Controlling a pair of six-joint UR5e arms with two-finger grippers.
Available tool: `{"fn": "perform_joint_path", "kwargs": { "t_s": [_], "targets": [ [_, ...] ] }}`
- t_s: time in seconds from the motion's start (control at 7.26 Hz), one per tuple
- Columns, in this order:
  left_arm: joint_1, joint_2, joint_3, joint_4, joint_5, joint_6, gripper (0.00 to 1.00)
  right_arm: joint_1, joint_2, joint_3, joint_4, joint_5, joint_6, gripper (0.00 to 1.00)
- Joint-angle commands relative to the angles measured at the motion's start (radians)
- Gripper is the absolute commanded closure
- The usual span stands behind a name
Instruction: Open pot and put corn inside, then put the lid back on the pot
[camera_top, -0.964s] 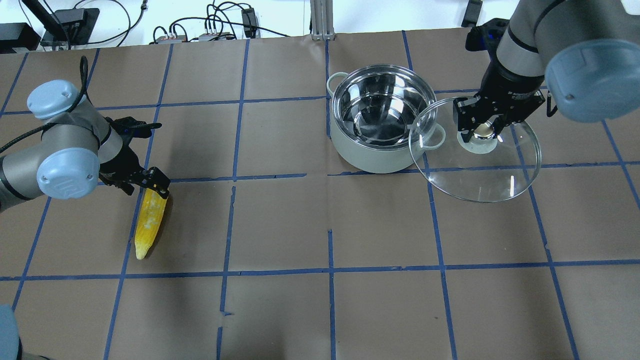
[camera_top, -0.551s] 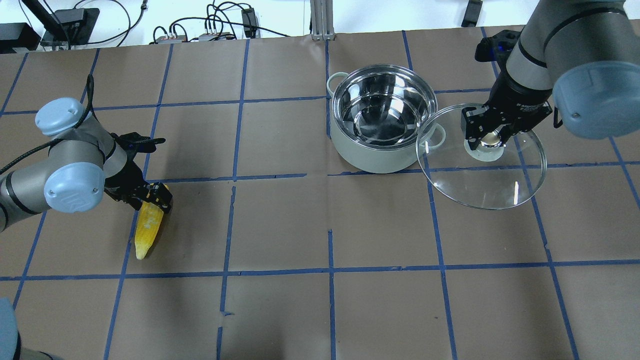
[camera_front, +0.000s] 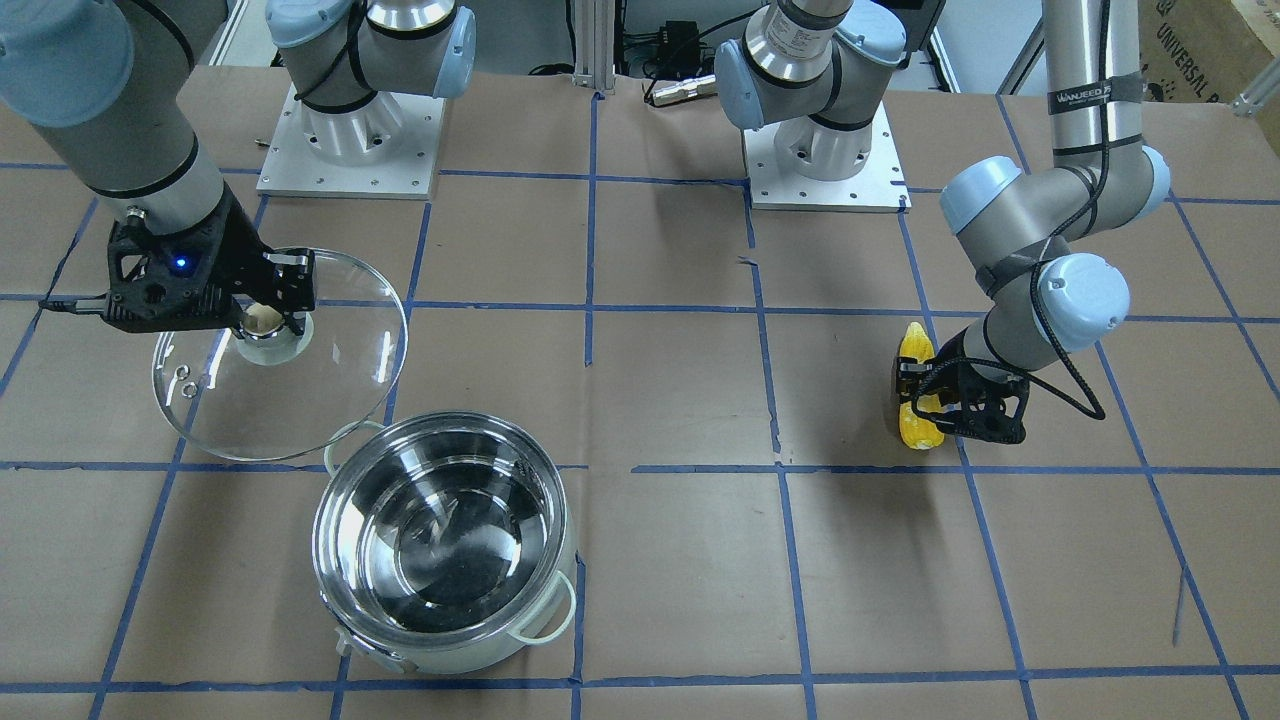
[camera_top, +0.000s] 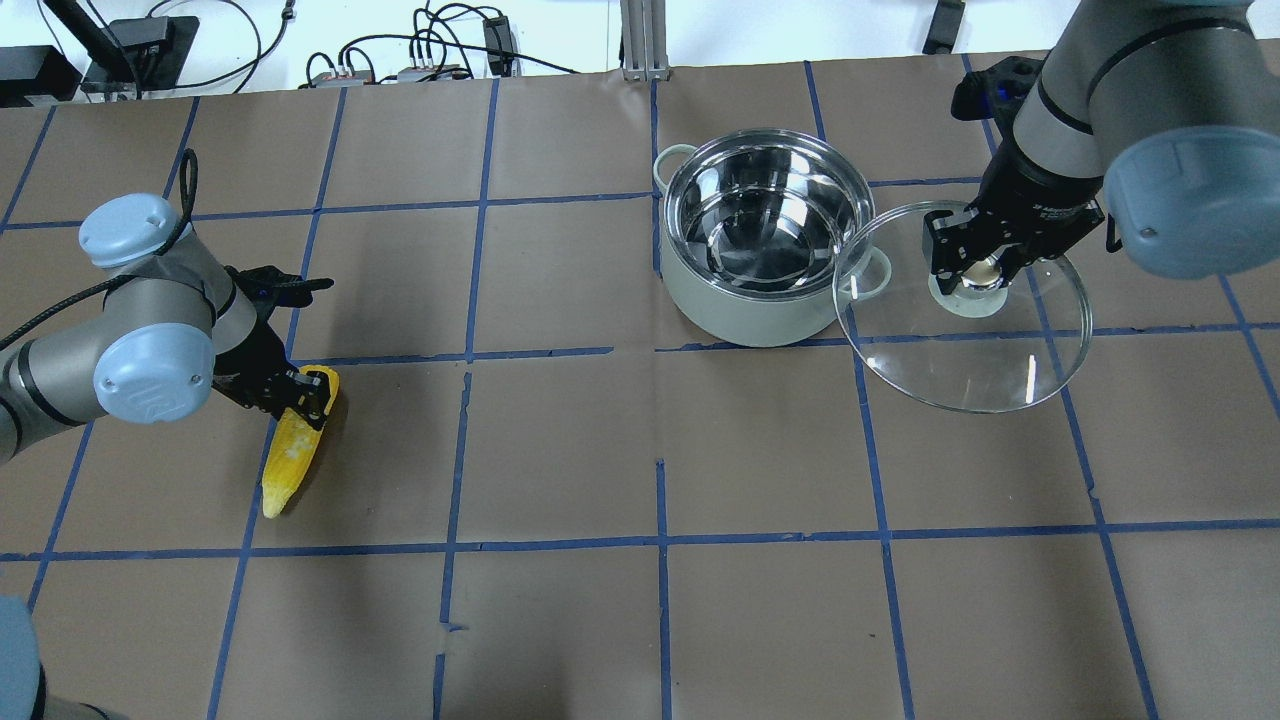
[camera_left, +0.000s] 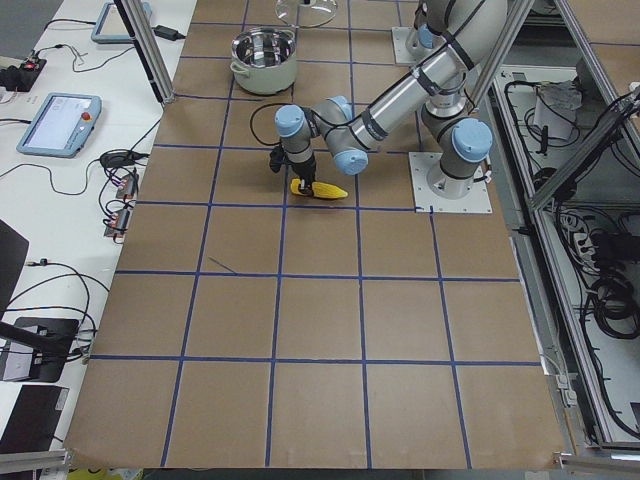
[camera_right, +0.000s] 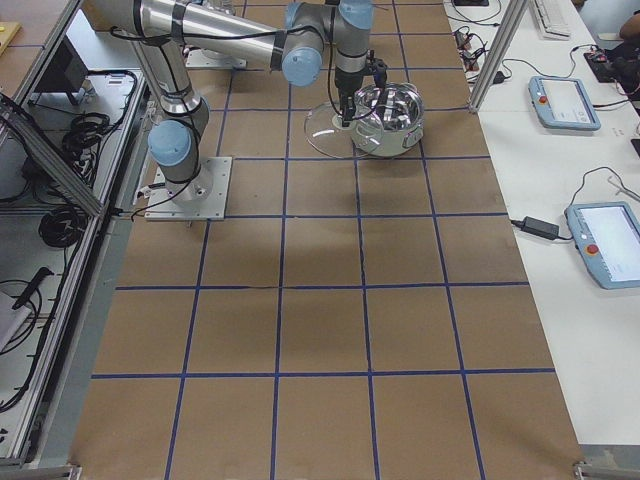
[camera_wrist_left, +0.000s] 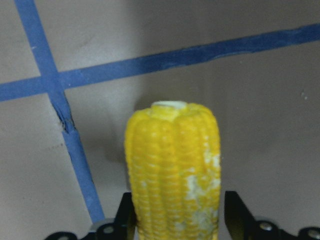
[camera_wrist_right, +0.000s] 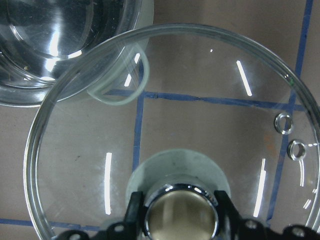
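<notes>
The pot (camera_top: 750, 315) stands open and empty at the table's far middle; it also shows in the front view (camera_front: 450, 655). My right gripper (camera_top: 975, 265) is shut on the beige-gold knob (camera_wrist_right: 180, 212) of the clear glass lid (camera_top: 980, 350). It holds the lid just right of the pot, with the lid's edge over the pot's near handle (camera_wrist_right: 120, 85). The yellow corn (camera_top: 288, 455) lies on the table at the left. My left gripper (camera_top: 305, 392) is closing on its thick end (camera_wrist_left: 172, 160), with a finger at each side.
Brown paper with a blue tape grid (camera_top: 660, 350) covers the table. Cables and small boxes (camera_top: 430, 50) lie along the far edge. The two arm bases (camera_front: 350, 130) stand on the robot's side. Tablets (camera_right: 565, 100) lie on a side bench.
My right gripper has carried the lid a little further right of the pot. My left gripper has come down over the corn's thick end, and the corn has turned slightly.
</notes>
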Motion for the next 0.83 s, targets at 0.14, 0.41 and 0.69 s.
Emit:
{"fn": "perform_joint_path", "kwargs": {
  "t_s": [0.14, 0.41, 0.69],
  "targets": [
    [-0.194, 0.064, 0.122, -0.121, -0.032, -0.25, 0.77, 0.001, 0.006, -0.144, 0.021, -0.041, 0.003, 0.66],
    [-0.282, 0.03, 0.315, -0.259, -0.135, -0.394, 0.77, 0.006, 0.04, -0.149, 0.022, -0.031, 0.011, 0.66],
    [-0.403, -0.06, 0.493, -0.291, -0.157, -0.529, 0.77, 0.008, 0.083, -0.167, 0.034, -0.037, 0.008, 0.66]
  ]
}}
